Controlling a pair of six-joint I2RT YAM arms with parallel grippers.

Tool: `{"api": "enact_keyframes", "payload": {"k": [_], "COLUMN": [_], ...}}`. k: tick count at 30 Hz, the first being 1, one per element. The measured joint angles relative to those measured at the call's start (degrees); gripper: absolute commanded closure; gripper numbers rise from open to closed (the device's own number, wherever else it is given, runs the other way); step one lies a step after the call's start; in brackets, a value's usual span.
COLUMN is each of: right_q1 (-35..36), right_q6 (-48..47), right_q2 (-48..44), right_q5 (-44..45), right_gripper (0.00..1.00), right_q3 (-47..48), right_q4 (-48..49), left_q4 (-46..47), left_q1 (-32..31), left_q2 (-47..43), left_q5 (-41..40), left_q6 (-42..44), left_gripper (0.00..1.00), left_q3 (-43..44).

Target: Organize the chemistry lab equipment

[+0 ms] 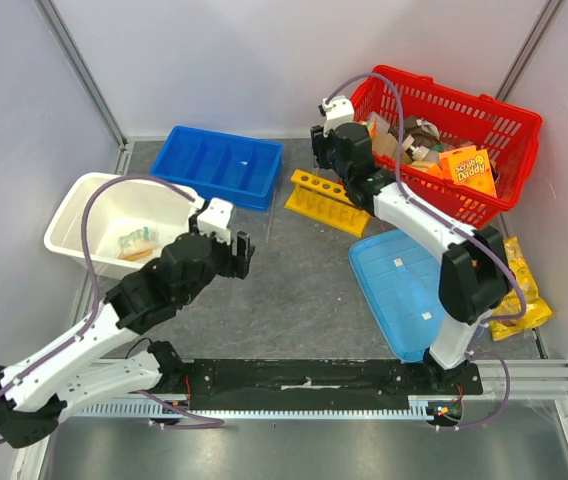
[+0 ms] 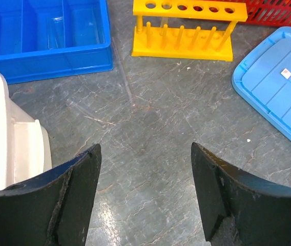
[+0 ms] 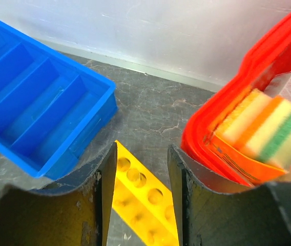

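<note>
Right claw moves with fingers apart, high above the yellow test-tube rack, opening wider! Rack stands upright at 12 o'clock on the table, with the blue tray at its 9 and the red basket at 2, where an orange pack reads "Scrub Daddy". Left claw gapes, moving.

Table dark grey with pale marble-like veins. Test-tube rack solid yellow. Divided tray saturated blue. Lid lighter blue with small white stickers. Basket red, open lattice walls. Tub white, and the bag in it is pale green and white. Sponge pack orange with dark lettering. Sponges striped cream, orange, green. Chip bag yellow. Left gripper and right gripper black.
</note>
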Motion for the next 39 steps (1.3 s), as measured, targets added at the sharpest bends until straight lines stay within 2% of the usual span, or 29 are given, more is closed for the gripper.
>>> {"api": "enact_keyframes", "payload": {"k": [3, 6, 9, 14, 19, 23, 30, 39], "right_q1": [0.0, 0.0, 0.0, 0.0, 0.1, 0.1, 0.1, 0.1], "right_q6": [1.6, 3.6, 5.0, 7.0, 9.8, 10.5, 10.5, 10.4], "right_q2": [-5.4, -13.1, -21.7, -33.2, -44.2, -47.6, -51.4, -53.0], "right_q5": [-0.5, -1.2, -1.4, -1.9, -2.8, -2.9, -2.3, -1.2], "right_gripper": [0.48, 0.47, 0.47, 0.46, 0.45, 0.45, 0.44, 0.43], "right_q3": [-1.2, -5.4, -9.7, -14.9, -22.8, -25.0, -26.2, -27.5], "right_q4": [-3.6, -5.6, -8.6, -13.4, -16.3, -18.1, -19.2, -19.4], "left_q4": [-1.7, -2.9, -3.5, -3.7, -3.1, -2.6, -1.5, 0.0], "left_q1": [0.0, 0.6, 3.8, 10.8, 13.4, 13.9, 15.4, 18.1], "left_q2": [5.2, 11.0, 16.8, 25.6, 35.6, 45.6, 57.6, 64.1], "left_q5": [-0.2, 0.2, 3.4, 8.9, 10.9, 11.4, 12.8, 14.9], "left_q6": [-0.6, -1.4, -2.4, -3.8, -4.0, -4.0, -4.0, -4.0], "left_gripper": [0.25, 0.3, 0.36, 0.38, 0.41, 0.42, 0.44, 0.47], "left_q3": [4.0, 7.4, 10.4, 14.4, 18.9, 22.0, 25.7, 27.5]}}
